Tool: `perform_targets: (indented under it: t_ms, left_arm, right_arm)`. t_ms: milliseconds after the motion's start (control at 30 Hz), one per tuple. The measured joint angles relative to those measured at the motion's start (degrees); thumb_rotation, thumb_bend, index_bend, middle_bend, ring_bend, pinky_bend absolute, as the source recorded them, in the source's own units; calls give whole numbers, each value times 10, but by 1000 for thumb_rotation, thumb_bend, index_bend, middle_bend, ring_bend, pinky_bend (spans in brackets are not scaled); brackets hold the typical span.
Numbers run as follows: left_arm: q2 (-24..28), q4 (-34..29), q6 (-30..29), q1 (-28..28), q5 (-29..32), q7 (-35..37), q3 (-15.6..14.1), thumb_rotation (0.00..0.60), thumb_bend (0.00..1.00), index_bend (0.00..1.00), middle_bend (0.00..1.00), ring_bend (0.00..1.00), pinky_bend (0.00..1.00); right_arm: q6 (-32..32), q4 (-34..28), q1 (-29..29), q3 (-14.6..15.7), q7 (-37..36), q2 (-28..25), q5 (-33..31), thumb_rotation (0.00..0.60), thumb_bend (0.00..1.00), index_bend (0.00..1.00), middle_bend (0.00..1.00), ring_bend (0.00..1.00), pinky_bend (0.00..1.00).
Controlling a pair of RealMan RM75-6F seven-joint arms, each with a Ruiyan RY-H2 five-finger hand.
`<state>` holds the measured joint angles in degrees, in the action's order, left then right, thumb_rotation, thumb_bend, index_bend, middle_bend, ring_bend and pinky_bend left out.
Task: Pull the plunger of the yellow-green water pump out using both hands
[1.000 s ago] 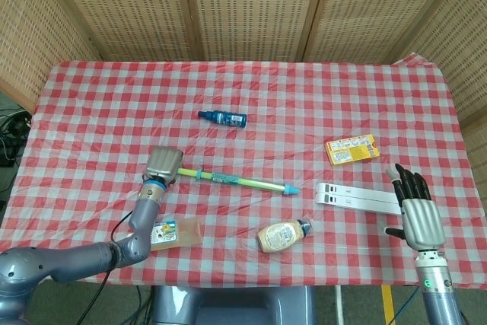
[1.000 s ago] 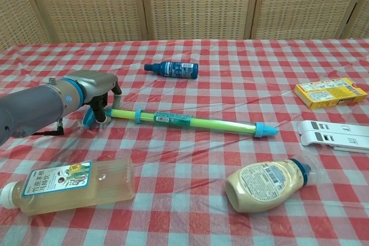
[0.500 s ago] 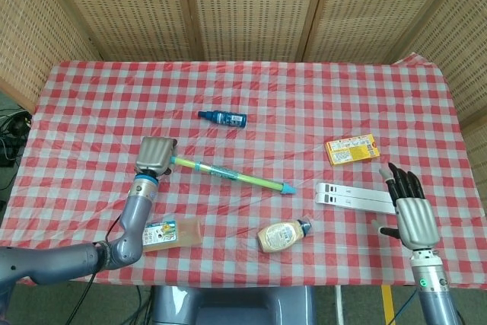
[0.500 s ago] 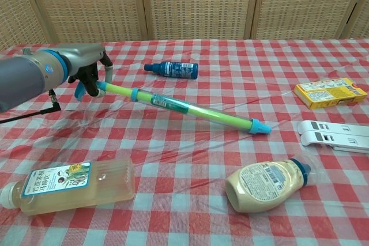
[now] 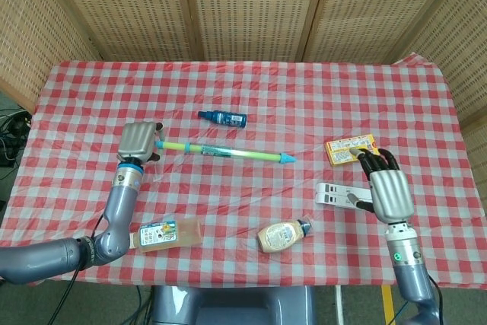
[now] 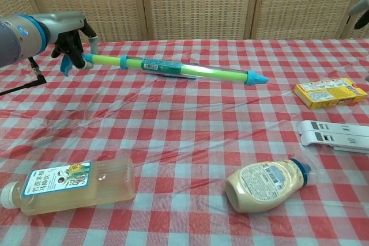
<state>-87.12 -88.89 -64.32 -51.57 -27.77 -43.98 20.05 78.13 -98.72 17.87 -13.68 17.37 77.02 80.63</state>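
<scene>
The yellow-green water pump (image 5: 228,151) (image 6: 173,68) hangs nearly level above the checkered table, its blue nozzle tip pointing right. My left hand (image 5: 138,142) (image 6: 69,30) grips its left end, where the blue plunger handle sticks out below the fingers. My right hand (image 5: 384,189) is raised at the right, fingers apart and holding nothing, well to the right of the pump's tip. In the chest view only a sliver of that hand (image 6: 361,12) shows at the top right edge.
A blue bottle (image 5: 222,118) lies behind the pump. A yellow box (image 5: 346,148) (image 6: 330,93) and a white flat device (image 5: 338,194) (image 6: 334,135) sit at the right. A mayonnaise bottle (image 5: 281,234) (image 6: 268,184) and a tea bottle (image 5: 163,234) (image 6: 69,185) lie near the front edge.
My left hand has lifted the pump off the table and up and away from me; the pump has levelled out. My right hand has risen and moved in towards the pump.
</scene>
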Motion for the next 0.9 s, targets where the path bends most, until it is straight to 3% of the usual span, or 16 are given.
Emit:
perform_targets:
  t_ms: [100, 300, 533, 900]
  left_arm:
    - [7, -18, -10, -3, 3, -3, 4, 600, 648, 873, 943, 876, 736]
    - [20, -51, -29, -11, 15, -11, 7, 600, 648, 873, 943, 876, 741]
    - [29, -81, -48, -17, 22, -15, 6, 600, 648, 873, 943, 876, 741]
    - [35, -99, -58, -26, 27, -18, -3, 600, 647, 873, 943, 876, 741]
  right_arm:
    - [-22, -22, 22, -19, 32, 7, -36, 600, 153, 313, 824, 880, 529]
    - [-61, -55, 74, -54, 112, 29, -142, 600, 203, 372, 986, 997, 646]
    - [-70, -67, 127, -68, 177, 79, -222, 600, 275, 415, 1000, 1000, 675]
    - [-49, -49, 150, -70, 177, 100, -242, 600, 352, 424, 1000, 1000, 675]
